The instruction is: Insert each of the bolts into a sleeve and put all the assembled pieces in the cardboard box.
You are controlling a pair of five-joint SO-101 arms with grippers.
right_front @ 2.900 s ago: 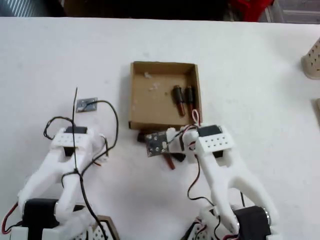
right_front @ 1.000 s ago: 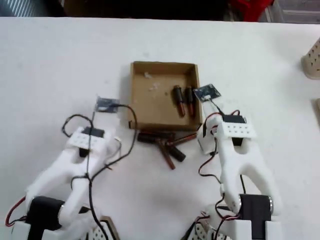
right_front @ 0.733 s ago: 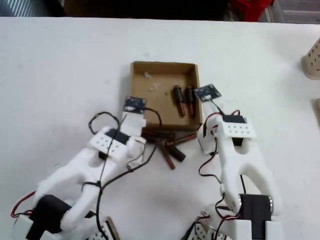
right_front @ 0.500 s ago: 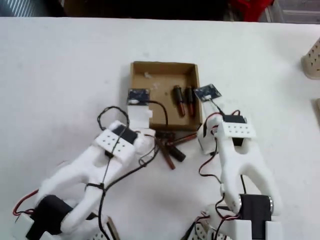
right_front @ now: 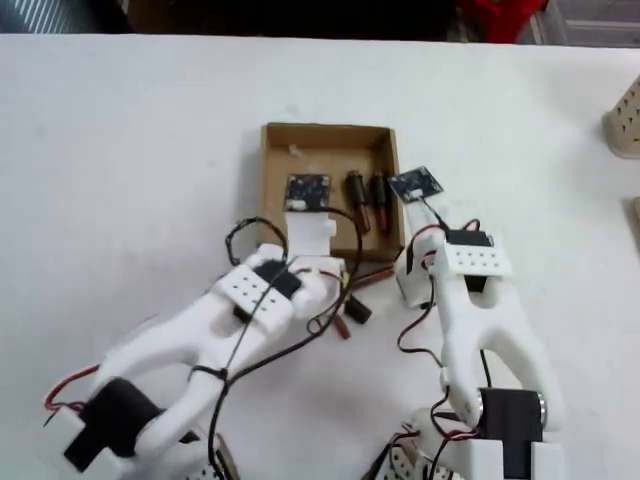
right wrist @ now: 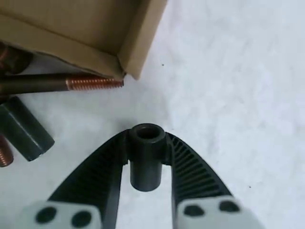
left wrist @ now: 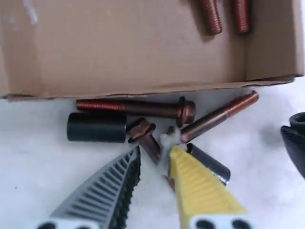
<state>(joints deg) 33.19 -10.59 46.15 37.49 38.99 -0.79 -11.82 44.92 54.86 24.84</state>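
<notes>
The cardboard box (right_front: 268, 190) sits mid-table with two assembled pieces (right_front: 367, 202) lying in its right side. In front of it lie loose copper bolts (left wrist: 138, 107) and a black sleeve (left wrist: 96, 127). My left gripper (left wrist: 155, 151) is open, its grey and yellow fingers straddling a short bolt (left wrist: 141, 130) in that pile. A second long bolt (left wrist: 219, 114) and a grey sleeve (left wrist: 209, 163) lie beside the yellow finger. My right gripper (right wrist: 147, 140) is shut on an upright black sleeve (right wrist: 147, 162), just off the box's front right corner (right wrist: 138, 43).
A beige perforated block (right_front: 625, 120) stands at the table's right edge. Both arms (right_front: 465, 265) crowd the strip in front of the box, and loose cables (right_front: 330, 310) hang over the pile. White table lies open to the left and far side.
The left arm swung from the table's left side over to the bolt pile before the box. The right arm drew back from the pile to the box's right corner, then held still.
</notes>
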